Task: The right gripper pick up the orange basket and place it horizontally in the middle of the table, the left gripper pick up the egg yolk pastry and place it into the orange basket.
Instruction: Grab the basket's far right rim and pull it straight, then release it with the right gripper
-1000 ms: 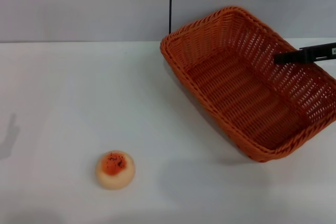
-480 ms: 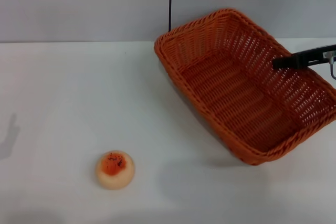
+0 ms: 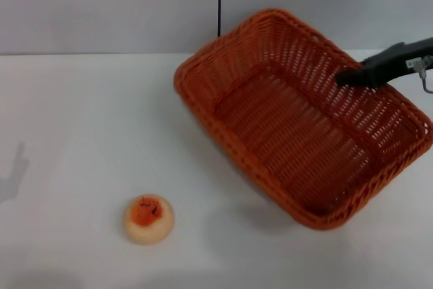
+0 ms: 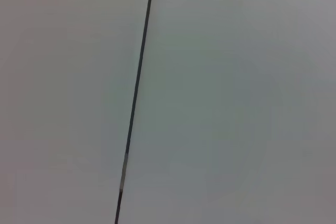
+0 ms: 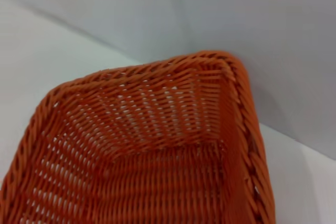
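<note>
The orange basket hangs tilted just above the white table, right of centre, casting a shadow beneath it. My right gripper reaches in from the right edge and is shut on the basket's far right wall, one black finger showing inside the weave. In the right wrist view, the basket's inner corner and braided rim fill the lower part of the picture. The egg yolk pastry sits alone on the table at the front left. My left gripper is out of view; its wrist camera faces the wall.
A grey wall with a dark vertical seam stands behind the table, and the seam also crosses the left wrist view. A faint arm shadow lies at the table's left edge.
The basket has travelled left toward the table's middle and risen higher, carried by my right gripper. The pastry has not moved.
</note>
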Robot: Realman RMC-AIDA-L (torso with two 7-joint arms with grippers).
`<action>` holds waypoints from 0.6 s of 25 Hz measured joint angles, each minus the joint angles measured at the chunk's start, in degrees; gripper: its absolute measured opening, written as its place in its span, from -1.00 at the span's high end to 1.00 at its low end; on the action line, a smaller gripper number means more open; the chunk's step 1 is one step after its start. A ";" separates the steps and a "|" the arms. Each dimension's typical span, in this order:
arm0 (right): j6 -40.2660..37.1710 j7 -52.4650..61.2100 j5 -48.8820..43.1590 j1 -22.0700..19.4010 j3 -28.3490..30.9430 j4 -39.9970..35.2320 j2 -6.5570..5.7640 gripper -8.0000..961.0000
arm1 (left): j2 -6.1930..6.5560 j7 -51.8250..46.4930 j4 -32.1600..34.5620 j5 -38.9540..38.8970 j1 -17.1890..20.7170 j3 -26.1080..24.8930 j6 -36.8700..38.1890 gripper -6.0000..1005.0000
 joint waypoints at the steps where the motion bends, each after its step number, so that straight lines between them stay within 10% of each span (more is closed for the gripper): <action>1: 0.98 -1.44 -0.03 0.50 -0.13 -0.41 -0.02 0.59 | 0.01 0.43 -0.02 0.00 -0.03 0.00 0.02 -0.52; 15: 7.46 -24.79 -0.53 2.06 -14.05 -9.15 0.01 0.63 | -0.10 3.22 -0.64 0.00 2.62 0.10 1.08 -0.51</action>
